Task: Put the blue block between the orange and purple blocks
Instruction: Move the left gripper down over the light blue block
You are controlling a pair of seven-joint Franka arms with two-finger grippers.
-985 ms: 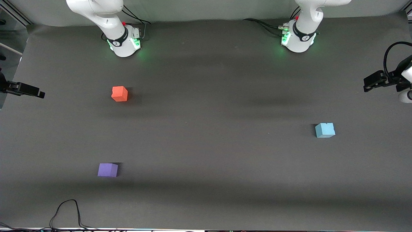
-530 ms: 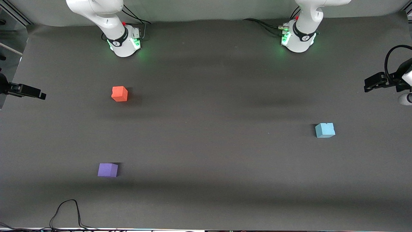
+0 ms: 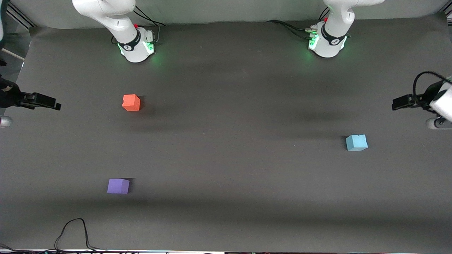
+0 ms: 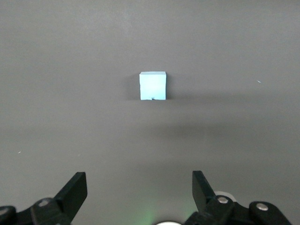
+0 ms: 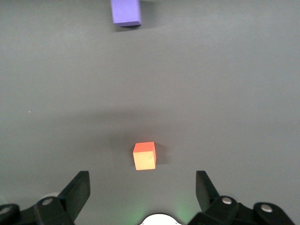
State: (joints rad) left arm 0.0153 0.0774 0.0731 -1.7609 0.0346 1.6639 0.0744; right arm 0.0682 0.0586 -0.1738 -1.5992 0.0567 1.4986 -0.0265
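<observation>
The sky-blue block point(image 3: 356, 142) sits on the dark mat toward the left arm's end of the table; it also shows in the left wrist view point(image 4: 153, 86). The orange block point(image 3: 131, 102) and the purple block point(image 3: 118, 186) sit toward the right arm's end, the purple one nearer the front camera. Both show in the right wrist view, orange point(image 5: 144, 156) and purple point(image 5: 125, 11). My left gripper point(image 3: 399, 103) hangs high over the mat's edge at its end, open and empty point(image 4: 139, 180). My right gripper point(image 3: 51, 105) hangs high over its end, open and empty point(image 5: 142, 180).
The two arm bases point(image 3: 136, 46) point(image 3: 326, 40) stand along the edge of the mat farthest from the front camera. A black cable point(image 3: 72, 231) loops onto the mat at the edge nearest the front camera, near the purple block's end.
Both grippers have moved a little inward from the table's ends, toward the middle. The three blocks have not moved.
</observation>
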